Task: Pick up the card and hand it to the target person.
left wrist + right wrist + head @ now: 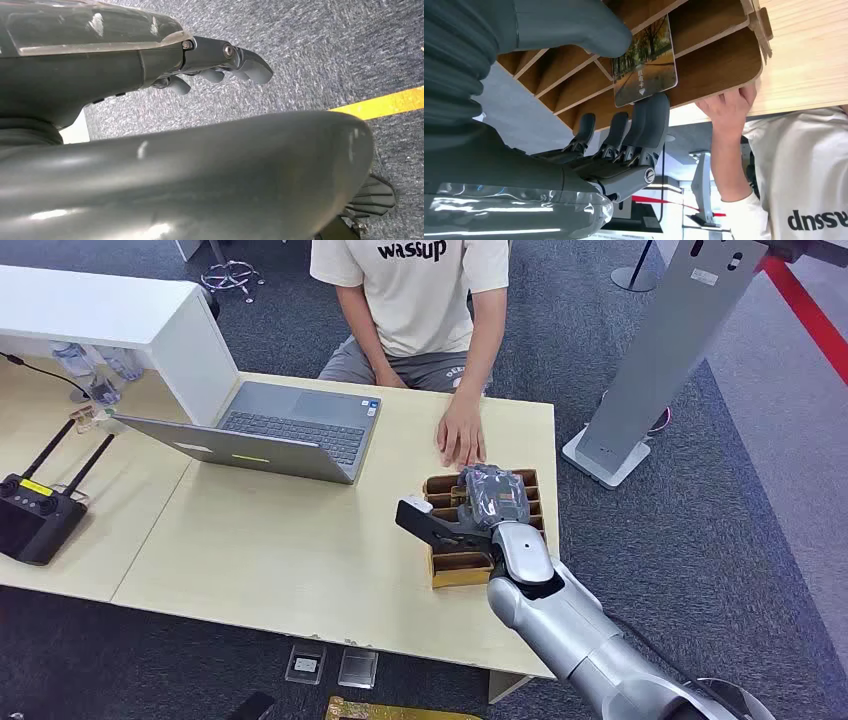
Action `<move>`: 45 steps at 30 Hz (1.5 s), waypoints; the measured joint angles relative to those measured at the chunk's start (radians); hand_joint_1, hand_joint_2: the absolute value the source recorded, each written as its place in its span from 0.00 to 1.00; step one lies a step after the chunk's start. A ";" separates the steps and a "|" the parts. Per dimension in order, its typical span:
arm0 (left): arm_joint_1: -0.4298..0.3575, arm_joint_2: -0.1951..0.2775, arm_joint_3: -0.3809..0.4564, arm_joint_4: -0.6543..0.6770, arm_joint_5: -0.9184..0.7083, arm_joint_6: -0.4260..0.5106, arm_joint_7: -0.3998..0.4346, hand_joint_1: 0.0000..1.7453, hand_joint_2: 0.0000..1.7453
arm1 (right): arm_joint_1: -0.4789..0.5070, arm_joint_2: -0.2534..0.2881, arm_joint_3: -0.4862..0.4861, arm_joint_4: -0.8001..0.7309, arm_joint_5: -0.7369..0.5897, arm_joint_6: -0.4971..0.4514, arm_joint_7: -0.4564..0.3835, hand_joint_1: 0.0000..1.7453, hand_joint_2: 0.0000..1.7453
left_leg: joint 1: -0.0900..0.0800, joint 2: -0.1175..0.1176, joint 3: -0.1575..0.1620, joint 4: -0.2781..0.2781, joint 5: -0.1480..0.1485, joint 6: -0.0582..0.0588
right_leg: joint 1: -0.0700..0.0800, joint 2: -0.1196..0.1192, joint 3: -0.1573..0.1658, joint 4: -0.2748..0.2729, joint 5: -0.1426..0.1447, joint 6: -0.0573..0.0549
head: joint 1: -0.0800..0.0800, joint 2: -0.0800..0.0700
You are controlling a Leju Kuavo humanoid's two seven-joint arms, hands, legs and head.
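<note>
A pale wooden table [300, 550] carried a grey open laptop [270, 430] and a brown wooden slotted card rack [462, 568] near its right edge. A person in a cream T-shirt [415, 290] sat behind it, one hand [461, 432] flat on the tabletop just beyond the rack. The right hand [478, 508] hung over the rack; its thumb and a dark finger [649, 117] pinched a glossy card printed with autumn trees [644, 62], standing in a slot. The left hand [220, 62] hung above grey carpet, fingers extended, holding nothing.
</note>
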 joint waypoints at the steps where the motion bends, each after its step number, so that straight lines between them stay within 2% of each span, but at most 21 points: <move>1: 0.000 0.000 0.000 0.000 0.000 0.000 0.000 0.00 0.00 | 0.000 0.000 0.000 0.000 0.000 0.000 -0.001 0.46 1.00 | 0.000 0.000 0.000 0.000 0.000 0.000 | 0.000 0.000 0.000 0.000 0.000 0.000 | 0.000 0.000; 12: 0.000 0.000 -0.007 0.000 0.000 0.000 0.000 0.00 0.00 | 0.000 0.000 0.002 0.009 -0.001 0.000 -0.006 0.39 1.00 | 0.000 0.000 0.000 0.000 0.000 0.000 | 0.000 0.000 0.000 0.000 0.000 0.000 | 0.000 0.000; 20: 0.000 0.000 -0.008 0.000 0.000 0.000 0.000 0.00 0.00 | 0.000 0.000 0.007 0.011 -0.003 0.000 -0.006 0.42 1.00 | 0.000 0.000 0.000 0.000 0.000 0.000 | 0.000 0.000 0.000 0.000 0.000 0.000 | 0.000 0.000; 27: 0.000 0.000 -0.008 0.000 0.001 0.000 0.000 0.00 0.00 | 0.000 0.000 0.010 0.011 -0.005 0.000 -0.006 0.49 1.00 | 0.000 0.000 0.000 0.000 0.000 0.000 | 0.000 0.000 0.000 0.000 0.000 0.000 | 0.000 0.000; 34: 0.001 0.000 -0.008 0.000 0.001 0.000 0.000 0.00 0.00 | 0.000 0.000 0.014 0.011 -0.006 0.000 -0.006 0.75 1.00 | 0.000 0.000 0.000 0.000 0.000 0.000 | 0.000 0.000 0.000 0.000 0.000 0.000 | 0.000 0.000; 41: 0.001 0.000 -0.008 0.000 0.003 0.000 0.000 0.00 0.00 | -0.001 0.000 0.014 0.011 -0.009 0.000 -0.006 0.84 1.00 | 0.000 0.000 0.000 0.000 0.000 0.000 | 0.000 0.000 0.000 0.000 0.000 0.000 | 0.000 0.000; 45: 0.001 0.000 -0.008 0.000 0.003 0.000 0.000 0.00 0.00 | -0.003 0.000 0.014 0.011 -0.010 0.000 -0.005 0.97 1.00 | 0.000 0.000 0.000 0.000 0.000 0.000 | 0.000 0.000 0.000 0.000 0.000 0.000 | 0.000 0.000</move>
